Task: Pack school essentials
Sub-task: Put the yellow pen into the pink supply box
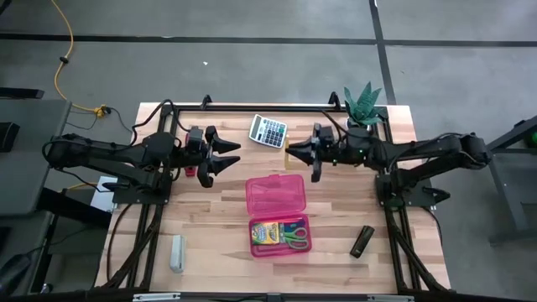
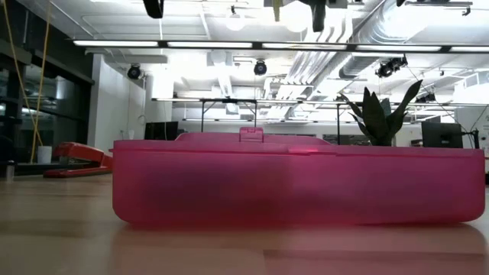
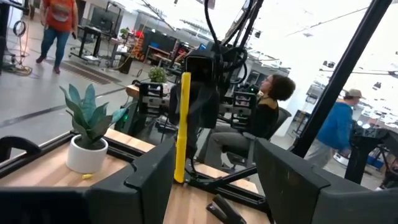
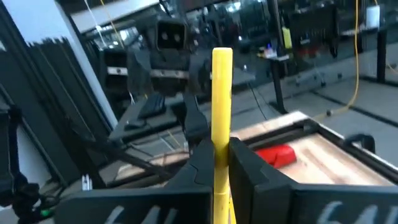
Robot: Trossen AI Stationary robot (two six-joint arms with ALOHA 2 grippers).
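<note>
1. At the far left of the high view lies a pale grey block (image 1: 177, 253) near the lower edge of the table; I take no part with it now.
2. Left of centre, my left gripper (image 1: 225, 157) hangs above the table, fingers apart and holding nothing, facing across toward the other arm. A red stapler (image 1: 191, 170) shows just under it.
3. Upper centre: a calculator (image 1: 268, 130) rests near the table's back edge.
4. Centre: the pink case (image 1: 278, 215) lies open, lid half toward the back. Its lower half holds the crayon box (image 1: 266, 234) and the green-handled scissors (image 1: 294, 236) side by side (so part of the packing looks done).
5. Right of centre, my right gripper (image 1: 299, 154) is clamped on a yellow pencil (image 4: 222, 112), which stands upright between the fingers in my right wrist view. It is off the table, behind the case's lid half and well apart from the lower half.
6. My judgement: the step in hand is carrying this pencil to the case. The next move calls for travelling toward the lower half, tilting the pencil so it lies flat beside the scissors, then parting my fingers low enough that it does not bounce out.
7. Right side: a potted plant (image 1: 363, 107) at the back corner, and a dark small object (image 1: 362, 241) lower right, which I cannot identify.
</note>
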